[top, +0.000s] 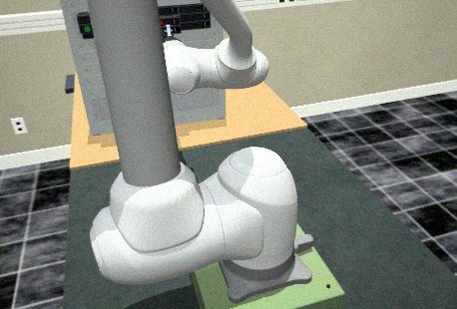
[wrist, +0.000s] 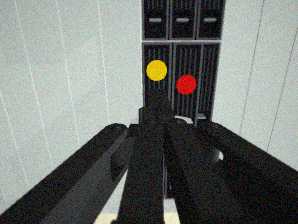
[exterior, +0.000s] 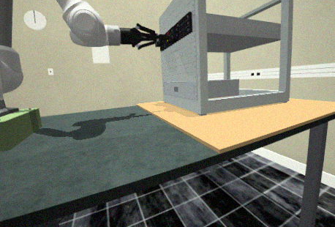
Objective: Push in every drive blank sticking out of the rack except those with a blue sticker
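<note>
Gripper (wrist: pixel 159 117) closed against rack (exterior: pixel 199 45) drive blank (wrist: pixel 156 75)

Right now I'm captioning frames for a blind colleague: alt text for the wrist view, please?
The closed black hand presses against a dark drive blank with a yellow sticker; the neighbouring blank has a red sticker, in a pale grey rack.
</note>
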`<state>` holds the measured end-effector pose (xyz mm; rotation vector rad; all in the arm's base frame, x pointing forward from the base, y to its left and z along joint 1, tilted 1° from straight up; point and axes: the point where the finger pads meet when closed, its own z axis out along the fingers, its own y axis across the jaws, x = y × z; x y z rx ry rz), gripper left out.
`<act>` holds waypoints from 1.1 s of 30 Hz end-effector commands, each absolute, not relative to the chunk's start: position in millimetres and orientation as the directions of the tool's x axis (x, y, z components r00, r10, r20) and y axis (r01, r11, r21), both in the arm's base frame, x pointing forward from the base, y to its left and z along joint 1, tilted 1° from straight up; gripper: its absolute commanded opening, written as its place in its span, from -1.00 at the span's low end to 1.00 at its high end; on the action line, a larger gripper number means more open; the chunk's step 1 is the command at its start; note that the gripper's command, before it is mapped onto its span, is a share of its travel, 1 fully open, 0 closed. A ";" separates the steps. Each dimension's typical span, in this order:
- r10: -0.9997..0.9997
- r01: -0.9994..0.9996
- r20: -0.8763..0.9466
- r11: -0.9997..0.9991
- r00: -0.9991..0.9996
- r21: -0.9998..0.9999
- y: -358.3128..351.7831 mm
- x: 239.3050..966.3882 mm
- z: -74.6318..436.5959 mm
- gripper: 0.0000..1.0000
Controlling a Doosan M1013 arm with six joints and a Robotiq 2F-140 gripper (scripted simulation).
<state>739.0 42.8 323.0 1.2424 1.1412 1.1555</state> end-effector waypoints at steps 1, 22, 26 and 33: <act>0.997 -0.010 0.003 -0.002 0.078 1.000 44.6 740.6 324.1 -0.80; 0.997 -0.010 0.003 -0.002 0.078 1.000 44.6 740.6 324.1 -0.80; 0.997 -0.010 0.003 -0.002 0.078 1.000 44.5 741.9 324.2 -0.80; 0.997 -0.010 0.003 -0.002 0.078 1.000 44.2 750.5 325.0 -0.80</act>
